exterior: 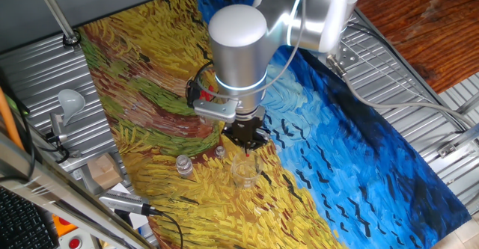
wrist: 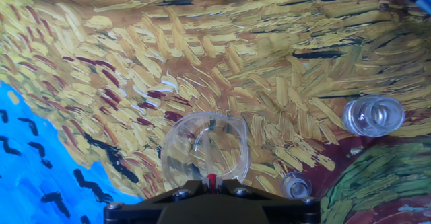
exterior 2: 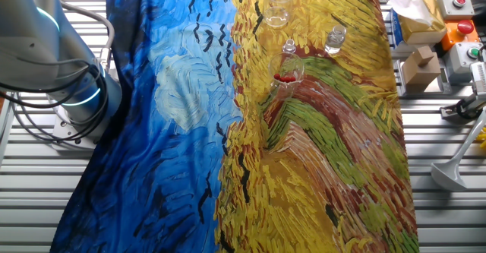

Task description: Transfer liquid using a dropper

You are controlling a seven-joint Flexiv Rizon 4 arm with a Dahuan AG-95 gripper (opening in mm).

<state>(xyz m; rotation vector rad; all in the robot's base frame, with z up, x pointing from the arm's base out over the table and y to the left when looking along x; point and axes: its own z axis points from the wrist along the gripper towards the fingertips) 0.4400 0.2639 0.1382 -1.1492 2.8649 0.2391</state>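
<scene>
Directly below the tool (wrist: 210,187), pinched in it, the dropper (wrist: 211,179) hangs over a beaker (wrist: 204,148).

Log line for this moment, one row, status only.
gripper: over clear beaker | dropper: red bulb between fingers | small vial: upright, apart | dropper cup: untouched

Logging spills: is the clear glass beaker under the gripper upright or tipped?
Upright: the clear glass beaker shows its round rim from above.

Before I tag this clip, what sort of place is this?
Most likely a robot lab bench, not a home: a painting-print cloth covers a ribbed metal table, emergency-stop button boxes sit at its edge, and small clear glassware, including a beaker, stands below the claw.
</scene>
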